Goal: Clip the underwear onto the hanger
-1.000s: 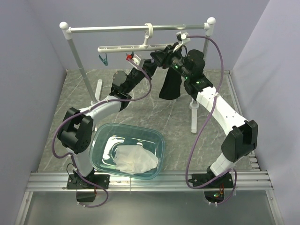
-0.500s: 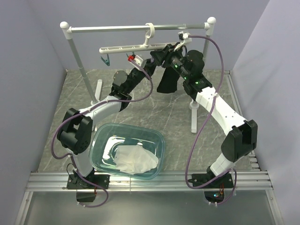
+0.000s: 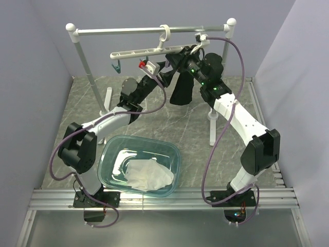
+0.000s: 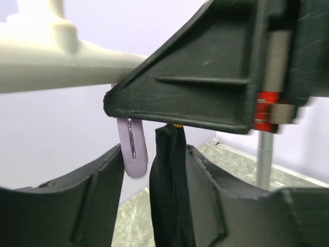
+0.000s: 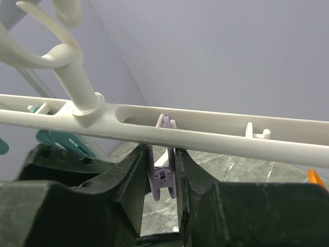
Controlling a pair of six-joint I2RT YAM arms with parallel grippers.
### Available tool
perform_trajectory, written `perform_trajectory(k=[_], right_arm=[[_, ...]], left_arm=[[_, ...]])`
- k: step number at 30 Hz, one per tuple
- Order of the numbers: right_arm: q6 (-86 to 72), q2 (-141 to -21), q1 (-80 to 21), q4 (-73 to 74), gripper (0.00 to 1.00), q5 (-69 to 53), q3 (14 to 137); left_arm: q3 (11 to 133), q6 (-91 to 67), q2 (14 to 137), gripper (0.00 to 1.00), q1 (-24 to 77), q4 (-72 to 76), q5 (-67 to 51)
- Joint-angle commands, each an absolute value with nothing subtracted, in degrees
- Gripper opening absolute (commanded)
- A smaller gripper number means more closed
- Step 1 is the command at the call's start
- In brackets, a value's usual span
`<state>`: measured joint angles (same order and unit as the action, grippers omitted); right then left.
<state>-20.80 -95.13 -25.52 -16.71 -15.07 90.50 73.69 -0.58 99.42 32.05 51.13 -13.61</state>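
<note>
**Underwear hangs by the purple peg, left jaws loose around it**

The underwear (image 3: pixel 181 91) hangs as a narrow black drape under the right half of the hanger (image 3: pixel 134 52), well above the table. It looks light, soft and limp, so it should fold and sag wherever it is not supported. It is unlikely to slip much, and nothing about it is fragile. The sensible place to hold it is the top hem, bunched thick enough for a peg to bite. A hold lower down would leave the edge flopping away from the clip.

In the left wrist view the fabric drops between the fingers of the left gripper (image 4: pixel 153 152). Those jaws stand partly open and pinch nothing, with the cloth nearer the right-hand finger. Just beside the fabric hangs the purple peg (image 5: pixel 162 180). The right gripper (image 5: pixel 161 154) is closed on that peg, one finger against each side, directly under the hanger bar. I cannot tell whether the peg's mouth has the hem.

The hanger hooks over the rack (image 3: pixel 154 30). Nearer the arm bases sits a clear bin (image 3: pixel 110 149) holding a white cloth (image 3: pixel 149 175).
</note>
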Motion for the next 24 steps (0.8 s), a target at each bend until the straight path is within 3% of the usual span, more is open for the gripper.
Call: perform_trajectory(k=[1, 5, 16, 19, 24], right_arm=[[-22.23, -95.80, -24.17, -18.46, 0.00, -16.51, 94.57], [-25.74, -96.33, -22.94, -18.81, 0.00, -19.32, 95.62], [-31.46, -95.71, -22.41, -21.97, 0.00, -24.87, 92.99], [-31.81, -95.45, -22.24, -22.41, 0.00, -25.83, 92.37], [-31.64, -95.10, -22.06, -21.80, 0.00, -25.67, 92.46]], left_arm=[[70.16, -4.21, 93.87, 0.59, 31.29, 53.17, -14.06], [66.80, -6.85, 91.85, 0.63, 30.41, 53.52, -14.33], [74.87, -8.62, 96.94, 0.58, 30.41, 54.75, -12.48], [76.72, -8.09, 98.00, 0.51, 30.76, 54.32, -12.66], [78.13, -6.77, 98.79, 0.23, 31.55, 53.44, -10.81]])
